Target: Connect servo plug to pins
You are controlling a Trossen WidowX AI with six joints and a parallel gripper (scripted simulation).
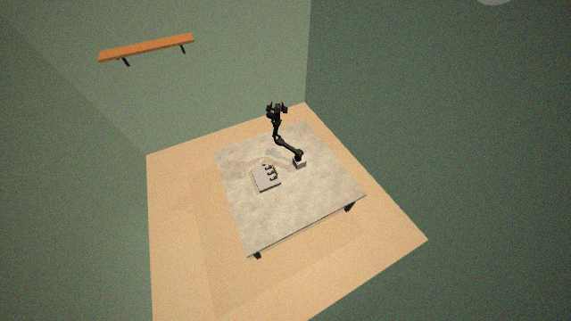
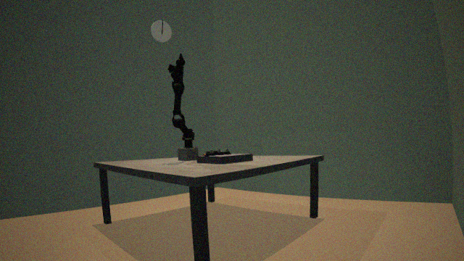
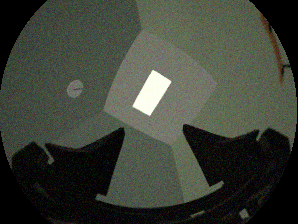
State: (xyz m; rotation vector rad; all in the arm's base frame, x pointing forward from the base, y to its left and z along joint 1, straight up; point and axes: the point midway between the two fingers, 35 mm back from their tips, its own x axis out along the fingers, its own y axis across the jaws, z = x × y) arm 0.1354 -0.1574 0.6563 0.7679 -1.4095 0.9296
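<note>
The holder is a flat grey slab on the table, with several small dark parts on top. Small orange specks show along its edge on the arm's side. The servo, the plug, its lead, the pins and the coloured band with its dot are too small to tell apart. My gripper is raised high above the table and points upward. Its fingers stand wide apart with nothing between them. The wrist view shows only the ceiling and walls, no holder or plug.
The arm's grey base block stands on the table, close beside the holder. An orange shelf and a round clock are on the walls, far from the holder. A bright ceiling lamp shows overhead.
</note>
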